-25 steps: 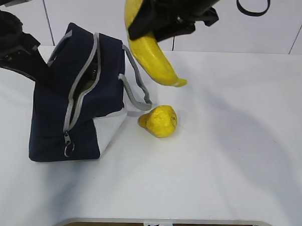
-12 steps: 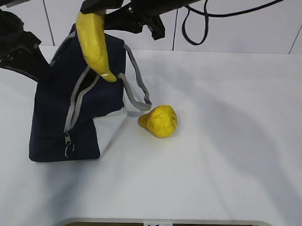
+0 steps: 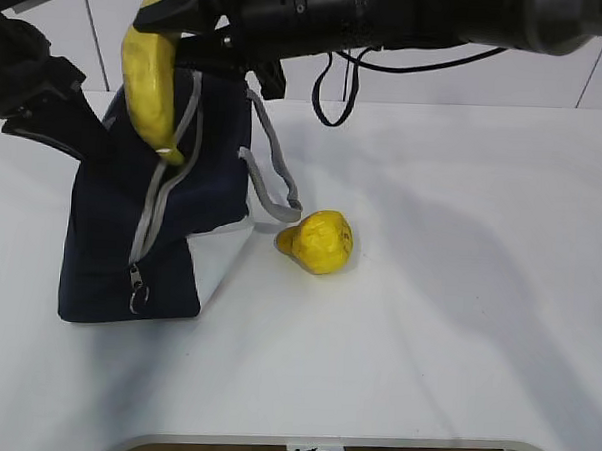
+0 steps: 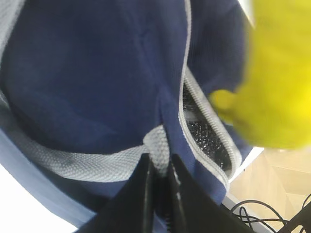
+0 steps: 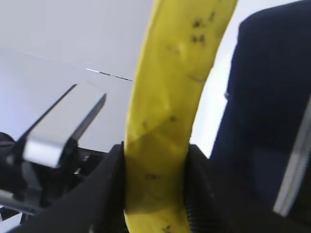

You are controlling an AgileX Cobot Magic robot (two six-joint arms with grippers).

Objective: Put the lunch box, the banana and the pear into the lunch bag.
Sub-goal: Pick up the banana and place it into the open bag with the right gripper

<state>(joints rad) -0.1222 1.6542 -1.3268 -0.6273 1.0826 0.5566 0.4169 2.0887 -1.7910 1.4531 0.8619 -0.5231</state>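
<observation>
The pear (image 3: 318, 242) lies mid-table (image 3: 458, 292), just right of the bag (image 3: 152, 209). Behind, the right gripper (image 3: 185, 11) clamps the banana (image 3: 152, 79) over the bag's open zip, near the left edge. The left gripper (image 4: 160, 170) pinches the bag's grey trim.

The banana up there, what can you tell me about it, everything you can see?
The banana is long, curved and yellow with small brown specks. The right gripper clamps it between its dark fingers, holding it roughly upright over the navy lunch bag. Its lower tip points down at the bag's open zipper slot, at or just inside the opening. The left gripper pinches the bag's grey trim beside that opening.
</observation>
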